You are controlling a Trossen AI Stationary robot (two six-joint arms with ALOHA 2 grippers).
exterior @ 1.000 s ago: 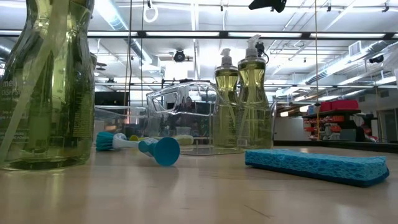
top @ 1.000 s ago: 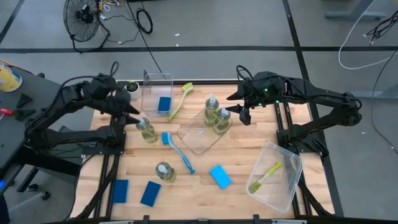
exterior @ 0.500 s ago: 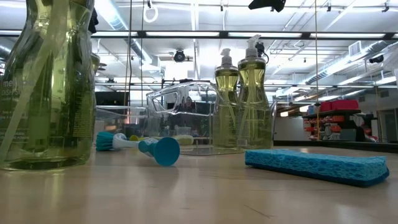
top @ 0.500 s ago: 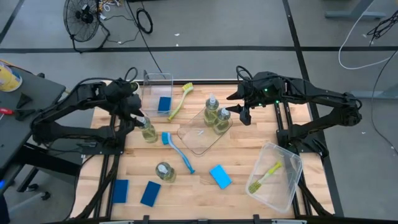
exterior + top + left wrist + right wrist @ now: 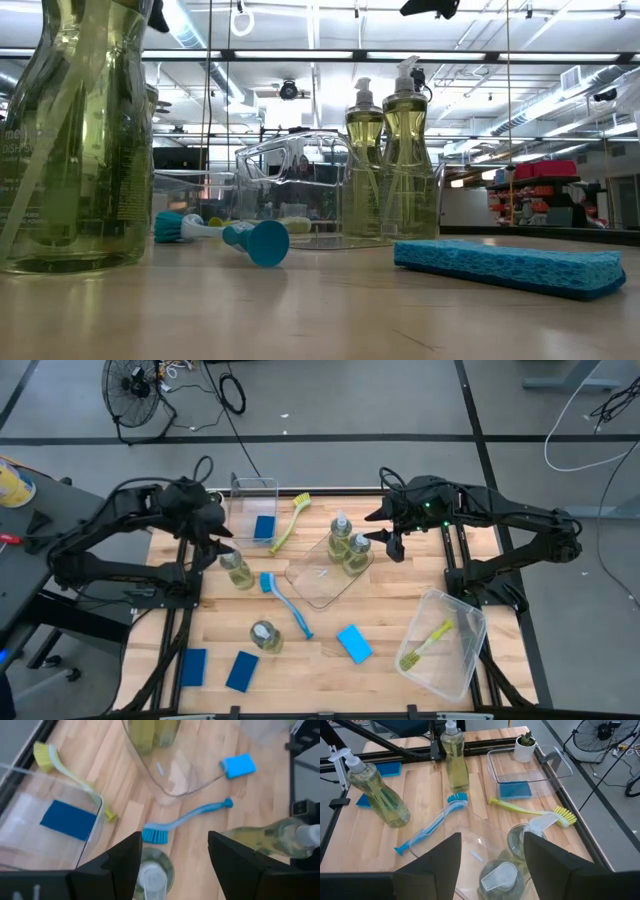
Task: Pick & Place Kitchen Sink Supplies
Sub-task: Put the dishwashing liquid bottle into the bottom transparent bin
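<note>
while the left gripper (image 5: 172,852) is hovering, fingers wide, directly over an upright soap bottle (image 5: 237,569), an off-centre descent is risking toppling it; right gripper (image 5: 490,851) is waiting, also wide.

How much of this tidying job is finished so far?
Partly done: two bottles stand on the clear tray, one sponge and one brush lie in bins. The open left gripper hovers over another bottle. Three sponges, two brushes and two bottles remain loose.

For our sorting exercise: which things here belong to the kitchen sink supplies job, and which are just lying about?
Job:
bottles
sponges
yellow-green brush
blue brush

Lying about:
potted plant
floor fan
</note>
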